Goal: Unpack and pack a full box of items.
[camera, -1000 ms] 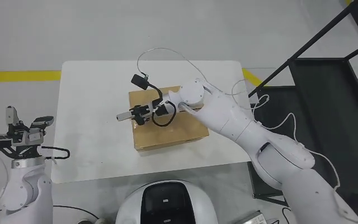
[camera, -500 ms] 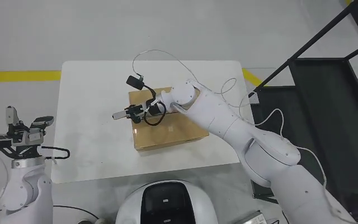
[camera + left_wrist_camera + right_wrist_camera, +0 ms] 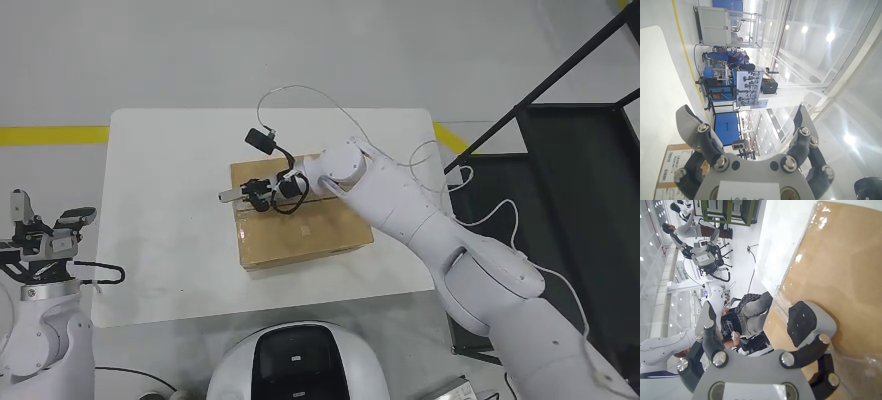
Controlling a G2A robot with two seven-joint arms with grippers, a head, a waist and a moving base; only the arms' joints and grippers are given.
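A closed cardboard box [image 3: 300, 235], sealed with clear tape, sits in the middle of the white table [image 3: 160, 200]. My right gripper [image 3: 230, 195] is at the box's left edge, near its far corner, and is open. In the right wrist view this gripper [image 3: 755, 321] has one black pad [image 3: 802, 323] resting over the taped box top [image 3: 838, 275], while the other finger [image 3: 709, 317] hangs past the edge. My left gripper [image 3: 47, 212] is held off the table's near left corner. It stands open [image 3: 745, 119], pointing up into the room, with a labelled box side [image 3: 672, 164] beside it.
A black metal rack [image 3: 570, 150] stands just right of the table. A yellow line [image 3: 50, 135] runs across the floor behind the table's left end. White cables [image 3: 300, 95] loop from the right arm over the table's far half.
The right gripper pushed out to the left past the box edge, then drew back right and slightly farther away, turning at the wrist. The left arm stayed still.
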